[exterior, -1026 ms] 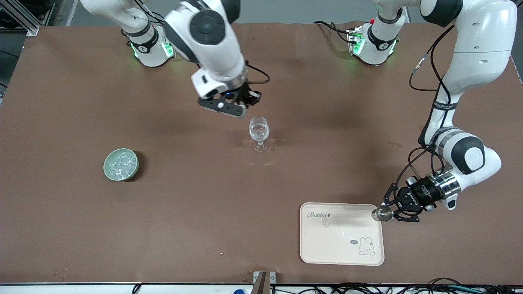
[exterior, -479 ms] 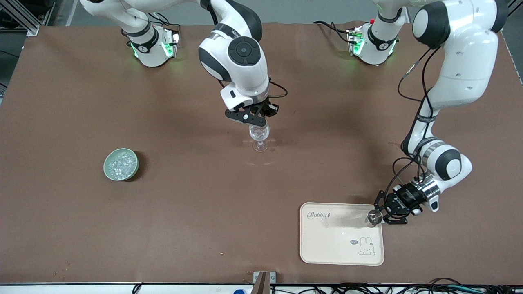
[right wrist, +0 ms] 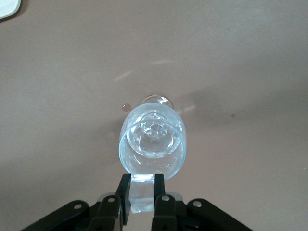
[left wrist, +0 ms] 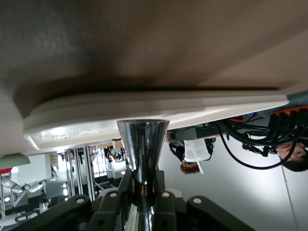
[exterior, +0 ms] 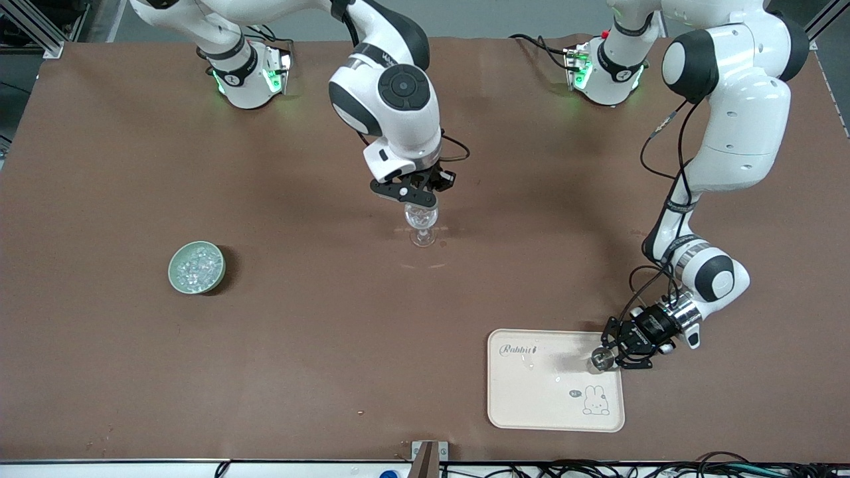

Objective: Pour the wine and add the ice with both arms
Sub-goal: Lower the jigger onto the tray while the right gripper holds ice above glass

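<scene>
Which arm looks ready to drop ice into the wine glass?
The right: its gripper holds an ice cube just above the wine glass. The left gripper grips a metal jigger over the tray.

The work surface is a brown table [exterior: 319,345]. A pale green bowl [exterior: 196,267] rests toward the right arm's end. A clear stemmed glass [exterior: 422,226] stands upright near the centre. A cream tray [exterior: 554,405], printed with a rabbit, lies nearer the front camera, toward the left arm's end.
</scene>
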